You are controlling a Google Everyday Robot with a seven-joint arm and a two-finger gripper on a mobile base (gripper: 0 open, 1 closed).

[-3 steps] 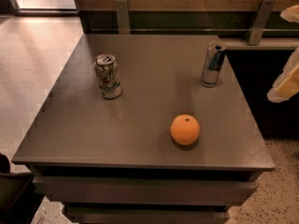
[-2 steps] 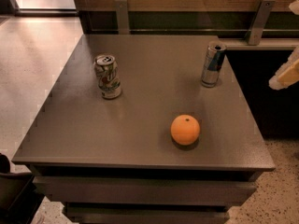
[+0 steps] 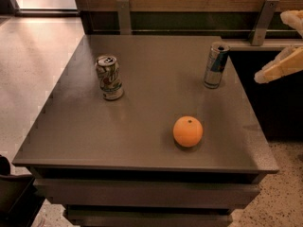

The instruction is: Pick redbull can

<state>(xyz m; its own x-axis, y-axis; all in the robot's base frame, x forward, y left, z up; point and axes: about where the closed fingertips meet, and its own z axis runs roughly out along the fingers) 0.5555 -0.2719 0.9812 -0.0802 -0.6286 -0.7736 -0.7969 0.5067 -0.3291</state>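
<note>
The redbull can [image 3: 216,65], slim, silver and blue with a silver top, stands upright near the far right edge of the grey table [image 3: 142,141]. My gripper [image 3: 287,44] is at the right edge of the view, off the table's side and to the right of the can, a little above its height. Its two pale fingers [image 3: 279,66] are spread apart with nothing between them. It does not touch the can.
A shorter white can with green and red markings [image 3: 109,77] stands upright at the left middle. An orange [image 3: 188,131] lies toward the front right. A wooden wall with two metal brackets [image 3: 124,15] runs behind the table. Speckled floor lies on both sides.
My gripper has lowered a little at the right edge and edged slightly toward the redbull can. The cans and the orange have not moved.
</note>
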